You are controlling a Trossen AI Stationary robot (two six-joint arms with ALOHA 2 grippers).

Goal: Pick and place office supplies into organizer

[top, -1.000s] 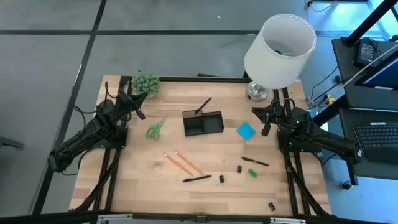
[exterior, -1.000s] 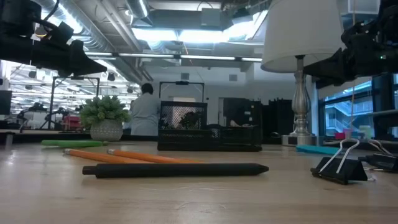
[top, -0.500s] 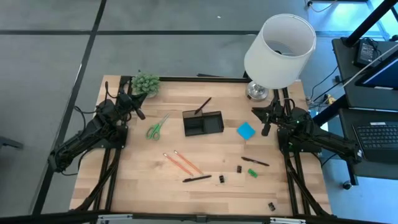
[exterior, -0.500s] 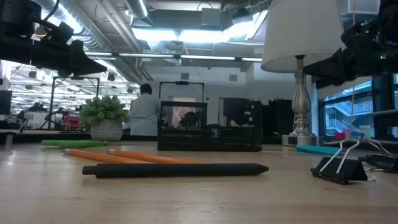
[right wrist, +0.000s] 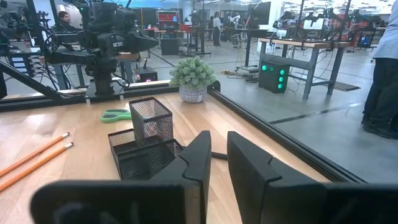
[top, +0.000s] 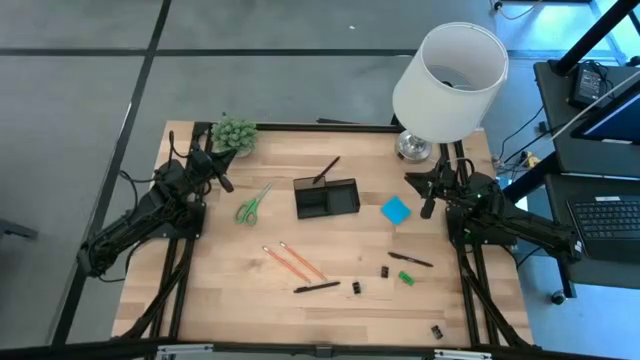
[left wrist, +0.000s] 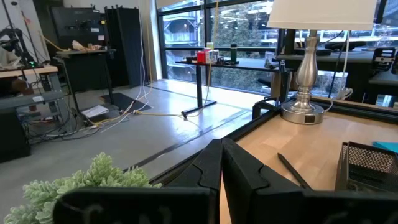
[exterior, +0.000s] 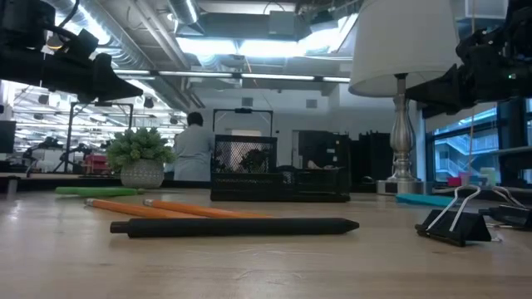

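Organizer (top: 326, 197) mid-table, supplies scattered around.

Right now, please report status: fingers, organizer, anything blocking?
Left gripper shut, empty. Right gripper nearly shut, empty. Organizer mid-table, supplies still outside. Nothing blocking.

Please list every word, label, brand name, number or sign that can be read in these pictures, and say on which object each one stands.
None can be read.
Scissors, pencils, sticky-note pad, organizer, lamp: no print visible.
Laptop screen beside the table: too small to read.
Screens in the room behind, right wrist view: too blurred to read.
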